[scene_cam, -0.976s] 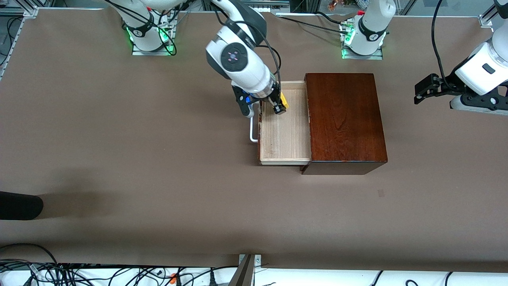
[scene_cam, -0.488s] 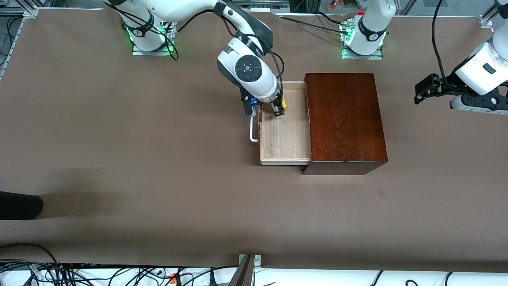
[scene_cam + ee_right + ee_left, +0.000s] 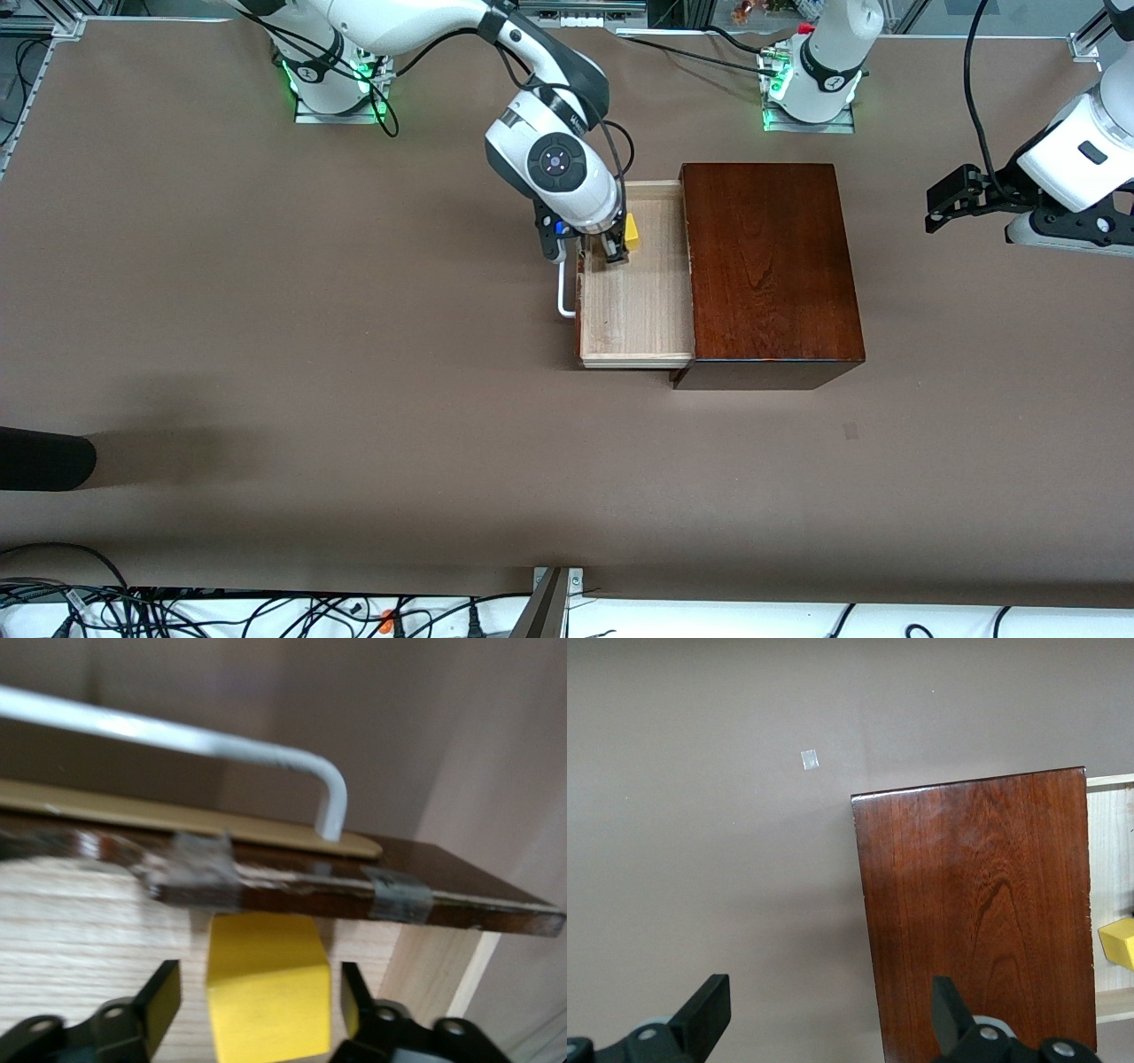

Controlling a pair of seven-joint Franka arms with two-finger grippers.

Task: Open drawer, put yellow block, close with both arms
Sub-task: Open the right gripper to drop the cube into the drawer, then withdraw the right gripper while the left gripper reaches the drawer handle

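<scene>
The drawer (image 3: 633,310) of pale wood stands pulled out of the reddish-brown box (image 3: 771,266), its white handle (image 3: 563,297) toward the right arm's end of the table. The yellow block (image 3: 632,229) lies on the drawer floor at the end farther from the front camera. My right gripper (image 3: 611,250) is in the drawer, open, its fingers (image 3: 164,997) either side of the block (image 3: 266,988) with gaps, close to the dark drawer front (image 3: 292,890) and handle (image 3: 221,740). My left gripper (image 3: 943,208) waits open over the table past the box (image 3: 974,904).
A small pale tape mark (image 3: 850,431) lies on the brown table nearer the front camera than the box. A dark object (image 3: 44,458) juts in at the right arm's end. Cables run along the near edge.
The right gripper has opened and let go of the yellow block, which now rests in the drawer. The gripper shifted slightly toward the drawer front. The left arm has not moved.
</scene>
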